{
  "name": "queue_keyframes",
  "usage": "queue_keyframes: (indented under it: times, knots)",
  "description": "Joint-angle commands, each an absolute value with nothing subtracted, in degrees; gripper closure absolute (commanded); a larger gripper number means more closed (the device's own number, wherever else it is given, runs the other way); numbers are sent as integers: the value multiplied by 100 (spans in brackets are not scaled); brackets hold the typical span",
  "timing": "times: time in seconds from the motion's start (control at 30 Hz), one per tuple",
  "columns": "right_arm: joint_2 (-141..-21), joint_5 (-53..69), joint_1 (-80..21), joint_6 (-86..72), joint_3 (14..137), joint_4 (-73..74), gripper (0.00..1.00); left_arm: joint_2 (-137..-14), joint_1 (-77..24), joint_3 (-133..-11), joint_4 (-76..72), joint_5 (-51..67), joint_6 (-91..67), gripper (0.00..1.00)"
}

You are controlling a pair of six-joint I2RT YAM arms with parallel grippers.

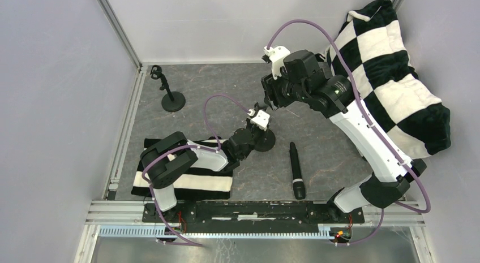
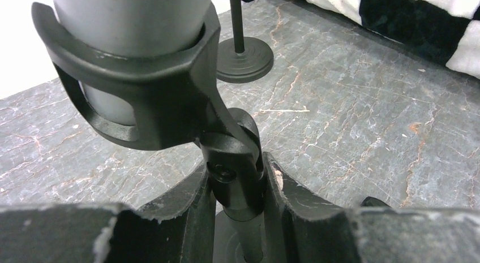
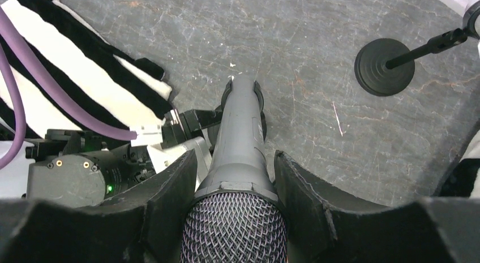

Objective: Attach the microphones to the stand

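Observation:
My left gripper (image 1: 252, 139) (image 2: 235, 172) is shut on the swivel joint of a black stand (image 2: 235, 178) whose round base (image 1: 265, 140) rests on the table. The stand's clip (image 2: 147, 99) wraps around the body of a silver-grey microphone (image 2: 130, 14). My right gripper (image 1: 270, 99) (image 3: 236, 167) is shut on this microphone (image 3: 238, 138) just below its mesh head (image 3: 235, 229), holding it upright with its tail in the clip. A black microphone (image 1: 297, 169) lies flat on the table, right of the stand. The white microphone is out of view.
An empty stand (image 1: 170, 96) stands at the back left. The wrist views also show an empty stand (image 2: 243, 59) (image 3: 385, 65). A striped cloth (image 1: 187, 184) lies under the left arm. A checkered pillow (image 1: 396, 76) fills the right side.

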State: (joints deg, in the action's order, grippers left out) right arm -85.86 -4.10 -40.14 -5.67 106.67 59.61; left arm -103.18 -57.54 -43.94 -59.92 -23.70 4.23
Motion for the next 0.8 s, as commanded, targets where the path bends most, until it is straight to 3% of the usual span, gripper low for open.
queue_keyframes:
  times: [0.0,0.77]
  knots:
    - [-9340,-826,-3901,-290,10131,6135,100,-10401,-6100,-4628,-6108,-1902,1114,98]
    - [-9310,-915,-3805,-171,8762,5706,100,-10423,-6126,-4577,-6161,-1969,1131,98]
